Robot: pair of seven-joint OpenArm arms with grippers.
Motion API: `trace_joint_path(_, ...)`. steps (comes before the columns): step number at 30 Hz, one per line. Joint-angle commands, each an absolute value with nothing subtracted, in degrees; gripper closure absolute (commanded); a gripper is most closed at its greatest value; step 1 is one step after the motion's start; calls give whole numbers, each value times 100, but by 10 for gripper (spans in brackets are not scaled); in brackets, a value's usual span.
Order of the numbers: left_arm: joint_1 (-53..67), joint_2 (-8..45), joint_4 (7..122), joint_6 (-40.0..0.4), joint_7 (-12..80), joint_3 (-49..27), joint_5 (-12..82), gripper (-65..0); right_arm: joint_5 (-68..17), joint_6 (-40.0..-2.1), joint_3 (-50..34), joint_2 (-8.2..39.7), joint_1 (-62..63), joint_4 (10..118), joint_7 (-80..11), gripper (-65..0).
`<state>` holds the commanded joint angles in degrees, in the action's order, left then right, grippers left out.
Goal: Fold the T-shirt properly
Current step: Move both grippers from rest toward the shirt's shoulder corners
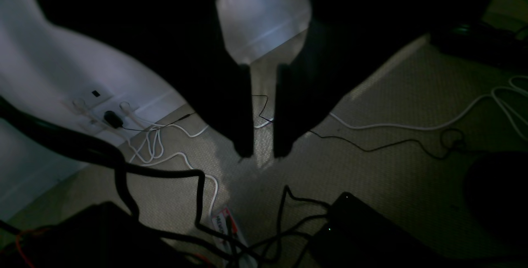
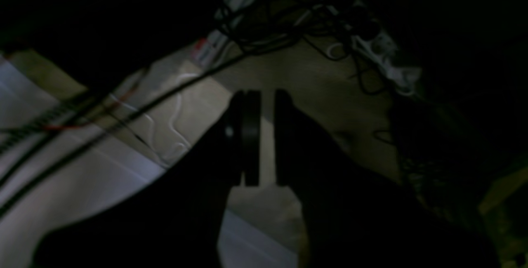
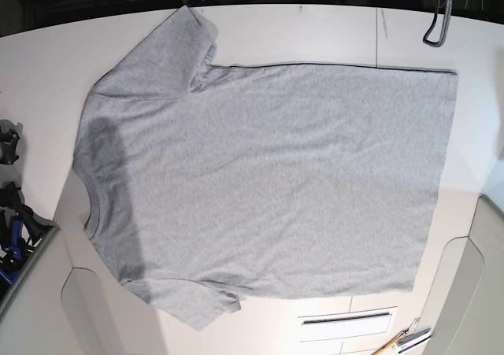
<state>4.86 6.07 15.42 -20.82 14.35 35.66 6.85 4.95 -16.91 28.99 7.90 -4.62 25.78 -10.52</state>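
Observation:
The light grey T-shirt (image 3: 268, 182) lies flat on the white table (image 3: 331, 32), plain side up. Its ribbed neck (image 3: 85, 194) is at the left and its hem (image 3: 442, 174) at the right. One sleeve (image 3: 161, 52) points to the far edge, the other (image 3: 189, 304) to the near edge. No gripper shows in the base view. My left gripper (image 1: 263, 152) hangs over the carpet floor, its fingers nearly together with a narrow gap, holding nothing. My right gripper (image 2: 267, 95) is the same, empty, over the floor.
White and black cables (image 1: 392, 127) and a black box (image 1: 363, 231) lie on the floor, and a power strip (image 2: 387, 57). Dark hardware (image 3: 9, 146) sits at the table's left edge. A hanging cable (image 3: 437, 16) is at the far right, and a tool (image 3: 405, 341) at the near right.

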Motion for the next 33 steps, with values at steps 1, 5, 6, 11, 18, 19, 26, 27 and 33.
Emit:
trace_joint_path(1,502,607,1542,-2082,1433,3566,685,-103,489,-1688,2899,792,-462,2578,-1052,-53)
trace_joint_path(5,609,676,1549,-2082,1433,3566,906,-103,489,-1688,2899,888,-464,2587,-1052,-53)
trace_joint_path(6,661,685,1549,-2084,1435,3566,1009,-103,491,-1688,2899,919,-464,2587,-1052,-53)
trace_joint_path(11,978,897,1747,-2082,1275,3566,1181,-103,370,-1691,2899,1162,-464,2596,-1052,-53)
trace_joint_path(18,1697,1441,2738,-2078,1264,3395,1533,-103,-416,-1691,2899,1594,-823,2908,-1074,-54)
trace_joint_path(19,1820,1520,2912,-2080,1269,3277,1656,-103,-464,-1691,2899,1691,-939,3074,-1074,-54)
trace_joint_path(26,2945,1817,4263,-2080,1356,1835,1868,-103,-882,-1688,2897,2536,-2152,4936,-1096,-53)
trace_joint_path(27,3116,1833,4471,-2082,1363,1623,1868,-103,-939,-1688,2897,2672,-2344,5249,-1100,-53)
trace_joint_path(33,4023,1828,5806,-2082,1653,580,1868,-103,-1168,-1682,2611,3367,-3435,7177,-1492,-53)
